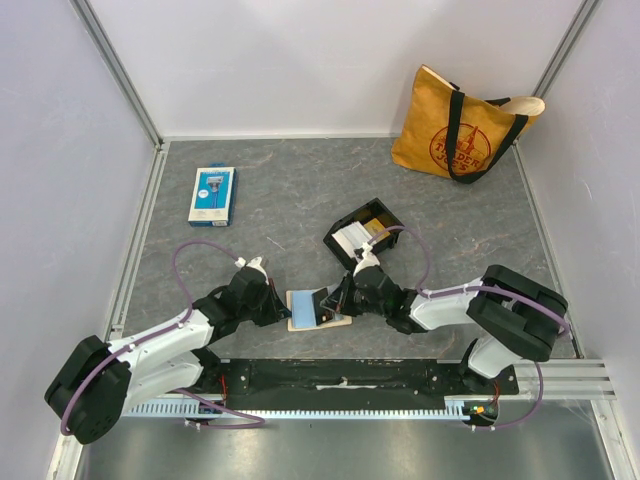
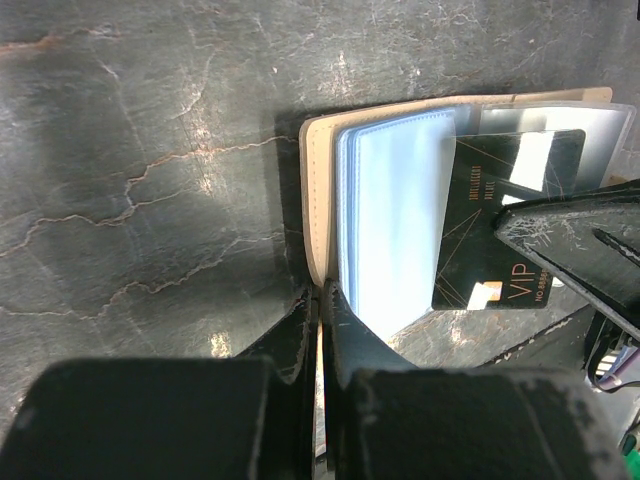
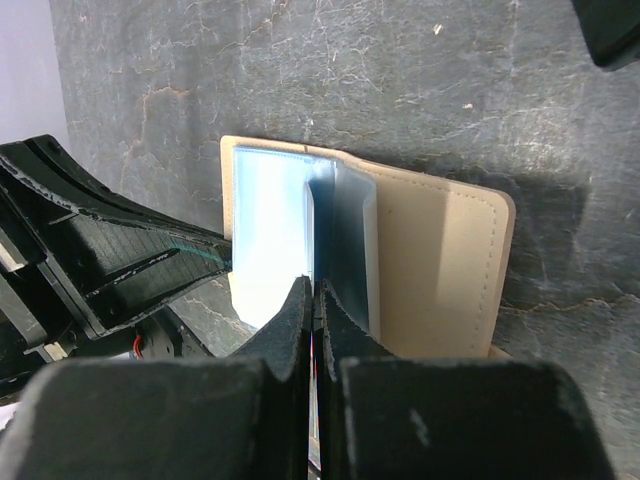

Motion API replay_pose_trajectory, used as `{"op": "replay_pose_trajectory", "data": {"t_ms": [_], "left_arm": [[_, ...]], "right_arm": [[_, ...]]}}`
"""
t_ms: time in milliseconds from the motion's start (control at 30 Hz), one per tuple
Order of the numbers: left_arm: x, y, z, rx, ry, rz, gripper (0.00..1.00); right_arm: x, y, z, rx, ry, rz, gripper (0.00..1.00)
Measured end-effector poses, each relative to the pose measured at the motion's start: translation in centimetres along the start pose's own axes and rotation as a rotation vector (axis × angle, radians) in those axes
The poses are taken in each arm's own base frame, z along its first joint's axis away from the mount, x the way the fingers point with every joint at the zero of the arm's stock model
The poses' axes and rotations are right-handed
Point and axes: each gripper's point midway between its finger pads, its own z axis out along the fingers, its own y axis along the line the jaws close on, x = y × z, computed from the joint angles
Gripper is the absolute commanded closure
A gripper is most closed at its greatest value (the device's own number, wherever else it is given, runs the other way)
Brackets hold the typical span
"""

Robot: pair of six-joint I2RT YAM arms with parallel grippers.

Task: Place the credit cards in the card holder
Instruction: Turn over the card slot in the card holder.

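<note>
The tan card holder (image 1: 312,312) lies open on the table between the two arms, its clear blue-tinted sleeves (image 2: 395,220) fanned up. My left gripper (image 1: 283,305) is shut on the edge of its left cover (image 2: 318,200). My right gripper (image 1: 340,297) is shut on a dark grey VIP credit card (image 2: 500,230), held on edge with its end among the sleeves. In the right wrist view this gripper (image 3: 314,292) pinches the card edge-on over the holder's tan cover (image 3: 440,270). More credit cards, a white one (image 1: 352,238) and a gold one (image 1: 378,224), lie in a black tray.
The small black tray (image 1: 338,246) sits just behind the right gripper. A blue-and-white retail package (image 1: 212,195) lies at the back left. A yellow tote bag (image 1: 465,125) leans at the back right. White walls enclose the table.
</note>
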Motion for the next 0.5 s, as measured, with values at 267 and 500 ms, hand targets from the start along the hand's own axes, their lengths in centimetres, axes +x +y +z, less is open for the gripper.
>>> {"op": "replay_pose_trajectory", "data": {"t_ms": [267,500], "left_arm": [[0.0,0.0,0.0,0.001,-0.001,-0.001,0.98],[0.0,0.0,0.0,0.001,0.000,0.000,0.98]], "right_arm": [[-0.1,-0.1,0.4,-0.013,0.002,0.009,1.00],[-1.1,-1.0,0.6,-0.009,0.008,-0.027,1.00]]}}
